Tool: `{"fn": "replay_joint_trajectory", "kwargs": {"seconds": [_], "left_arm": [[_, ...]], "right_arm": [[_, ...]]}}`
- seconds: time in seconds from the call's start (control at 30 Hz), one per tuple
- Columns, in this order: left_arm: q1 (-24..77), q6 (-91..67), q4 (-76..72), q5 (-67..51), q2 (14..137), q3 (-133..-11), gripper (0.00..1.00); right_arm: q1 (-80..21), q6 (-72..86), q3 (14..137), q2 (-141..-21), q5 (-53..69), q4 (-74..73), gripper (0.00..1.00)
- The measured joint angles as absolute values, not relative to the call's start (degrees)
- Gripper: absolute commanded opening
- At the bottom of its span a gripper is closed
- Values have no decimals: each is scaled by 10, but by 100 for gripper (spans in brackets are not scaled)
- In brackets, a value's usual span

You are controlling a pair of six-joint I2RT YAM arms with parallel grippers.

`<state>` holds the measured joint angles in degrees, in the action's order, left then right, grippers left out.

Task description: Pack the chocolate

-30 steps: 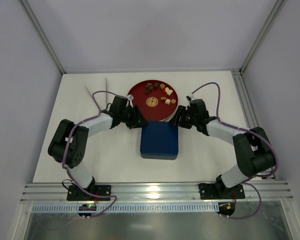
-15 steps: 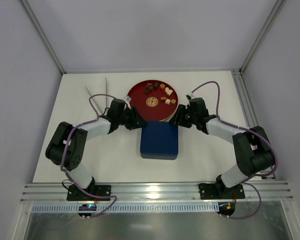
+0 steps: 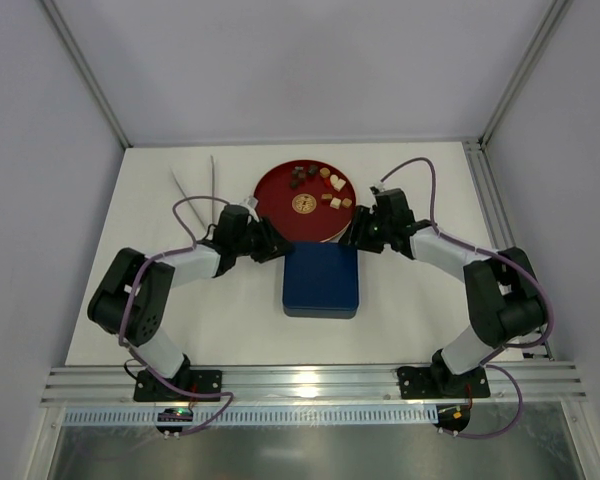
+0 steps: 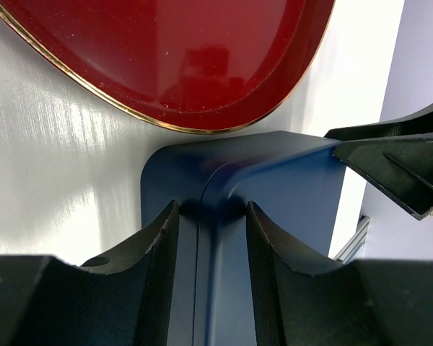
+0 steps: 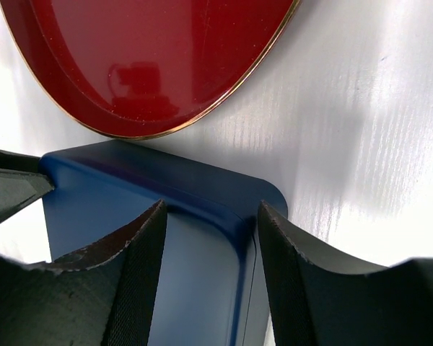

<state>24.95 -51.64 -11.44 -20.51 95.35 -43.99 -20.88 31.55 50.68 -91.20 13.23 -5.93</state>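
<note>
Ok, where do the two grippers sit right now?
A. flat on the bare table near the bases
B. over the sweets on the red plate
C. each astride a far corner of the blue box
C: the left gripper and the right gripper each have fingers either side of a far corner of the blue box, just short of the red plate.

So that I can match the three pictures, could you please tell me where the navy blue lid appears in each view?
Top external: the navy blue lid sits at the centre, just below the red plate.
Left wrist: the navy blue lid fills the lower centre, its corner under the red plate.
Right wrist: the navy blue lid is at lower left and centre, below the red plate.
Shared landmark: the red plate.
</note>
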Motion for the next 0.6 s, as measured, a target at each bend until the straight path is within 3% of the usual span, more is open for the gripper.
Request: {"fn": "replay_joint_trajectory", "kwargs": {"seconds": [0.6], "left_arm": [[283, -573, -274, -173, 952, -357, 19]], "right_arm": [[-210, 294, 537, -972, 89, -146, 55]]}}
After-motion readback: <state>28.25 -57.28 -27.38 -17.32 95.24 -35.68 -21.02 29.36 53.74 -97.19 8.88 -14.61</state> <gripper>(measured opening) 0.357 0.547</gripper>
